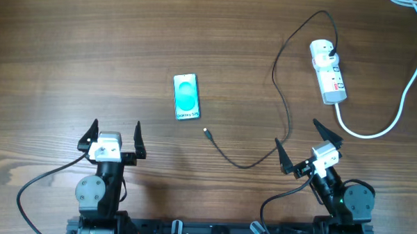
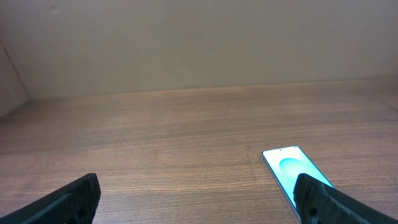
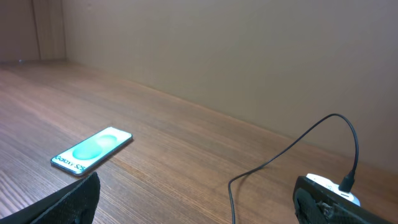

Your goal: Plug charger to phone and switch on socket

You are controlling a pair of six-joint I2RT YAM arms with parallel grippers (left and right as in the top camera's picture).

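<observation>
The phone [image 1: 186, 97] lies flat in the middle of the table, its teal screen lit and facing up. The charger's black cable [image 1: 246, 165] runs from a white adapter [image 1: 322, 48] seated in the socket [image 1: 329, 78] at the far right, loops down, and ends in a small plug tip [image 1: 207, 131] just right of the phone's near end. My left gripper [image 1: 115, 131] stands open near the front edge, left of the phone [image 2: 289, 171]. My right gripper [image 1: 296, 134] is open beside the cable [image 3: 280, 158]. Neither holds anything.
A thick white cord [image 1: 375, 130] curves from the socket's near end off the table's right edge. A plain wall rises behind the wooden table [image 2: 186, 124]. The socket [image 3: 333, 186] shows partly behind the right finger in the right wrist view.
</observation>
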